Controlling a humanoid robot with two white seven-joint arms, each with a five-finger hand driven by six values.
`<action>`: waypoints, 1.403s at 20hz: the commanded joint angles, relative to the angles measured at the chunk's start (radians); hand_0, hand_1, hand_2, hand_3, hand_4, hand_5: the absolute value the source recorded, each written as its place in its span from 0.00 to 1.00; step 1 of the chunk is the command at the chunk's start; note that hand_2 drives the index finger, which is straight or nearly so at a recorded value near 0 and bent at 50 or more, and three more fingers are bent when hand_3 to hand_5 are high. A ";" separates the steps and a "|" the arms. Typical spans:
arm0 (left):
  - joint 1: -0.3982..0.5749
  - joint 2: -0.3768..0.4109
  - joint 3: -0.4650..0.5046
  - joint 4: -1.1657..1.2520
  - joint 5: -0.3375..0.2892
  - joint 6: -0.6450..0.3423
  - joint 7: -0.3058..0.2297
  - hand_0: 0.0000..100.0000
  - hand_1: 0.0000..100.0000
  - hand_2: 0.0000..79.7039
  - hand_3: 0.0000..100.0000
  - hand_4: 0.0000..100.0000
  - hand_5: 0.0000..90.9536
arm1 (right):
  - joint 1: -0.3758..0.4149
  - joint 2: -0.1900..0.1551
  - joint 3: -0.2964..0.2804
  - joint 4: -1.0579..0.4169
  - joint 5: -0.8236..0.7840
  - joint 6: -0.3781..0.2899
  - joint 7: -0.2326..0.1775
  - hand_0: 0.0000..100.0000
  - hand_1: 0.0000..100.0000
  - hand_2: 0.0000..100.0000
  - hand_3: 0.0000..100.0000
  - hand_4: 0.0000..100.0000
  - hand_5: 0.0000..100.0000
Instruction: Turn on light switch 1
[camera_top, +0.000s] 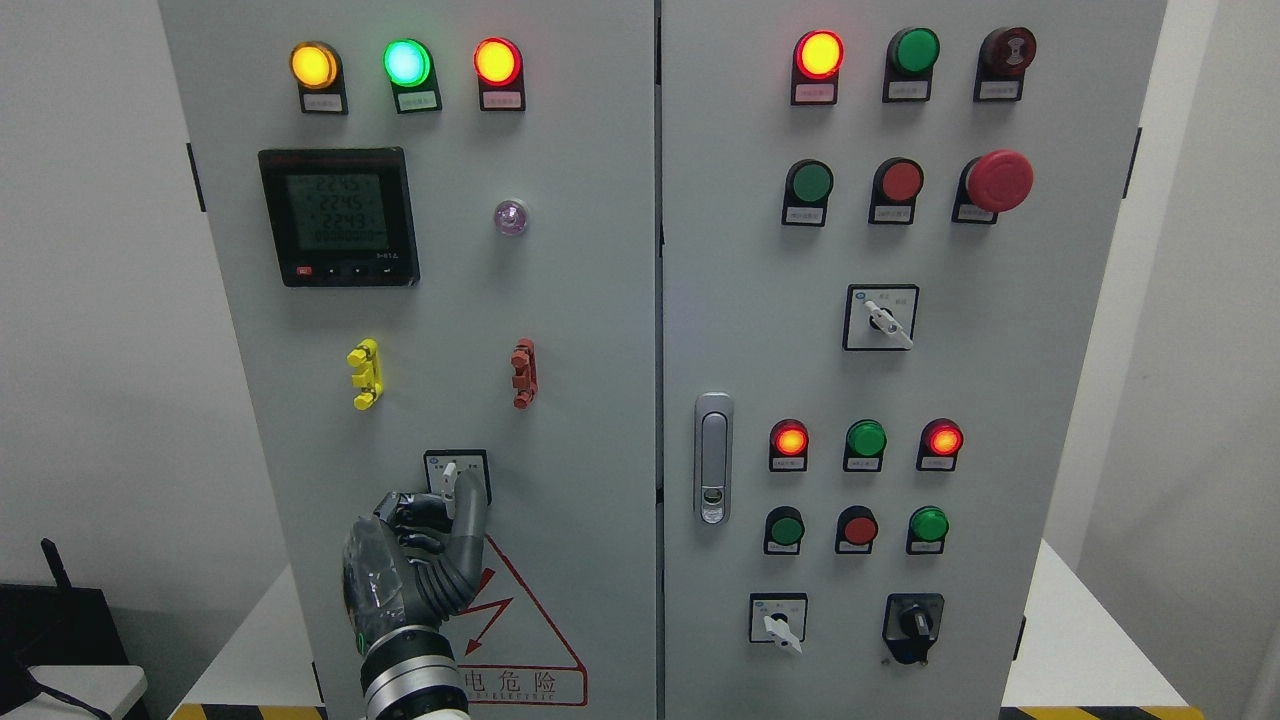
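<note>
The rotary switch (452, 474), with a white knob on a black-framed plate, sits low on the left cabinet door. My left hand (440, 505) comes up from the bottom edge and is at this switch. One long finger (468, 515) reaches up along the knob's right side, and the other fingers are curled just below and left of it. The knob points roughly upward and its lower part is hidden by the hand. The right arm is not in view.
The left door (580, 350) carries three lit lamps, a digital meter (338, 217), a yellow clip (364, 374) and a red clip (523, 373). The right door holds lamps, push buttons, an emergency stop (997, 181), more rotary switches and a door handle (713, 457).
</note>
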 joint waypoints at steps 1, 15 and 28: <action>-0.002 0.000 -0.002 -0.001 0.000 0.000 -0.001 0.29 0.42 0.71 0.72 0.77 0.77 | 0.000 0.000 0.000 0.000 -0.017 0.001 -0.001 0.12 0.39 0.00 0.00 0.00 0.00; -0.003 -0.002 -0.001 -0.001 0.001 -0.001 -0.001 0.41 0.36 0.74 0.73 0.78 0.77 | 0.000 0.000 0.000 0.000 -0.017 0.001 -0.001 0.12 0.39 0.00 0.00 0.00 0.00; -0.003 -0.002 -0.001 -0.001 0.001 -0.001 -0.002 0.60 0.25 0.75 0.73 0.78 0.77 | 0.000 0.000 0.000 0.000 -0.017 0.001 -0.001 0.12 0.39 0.00 0.00 0.00 0.00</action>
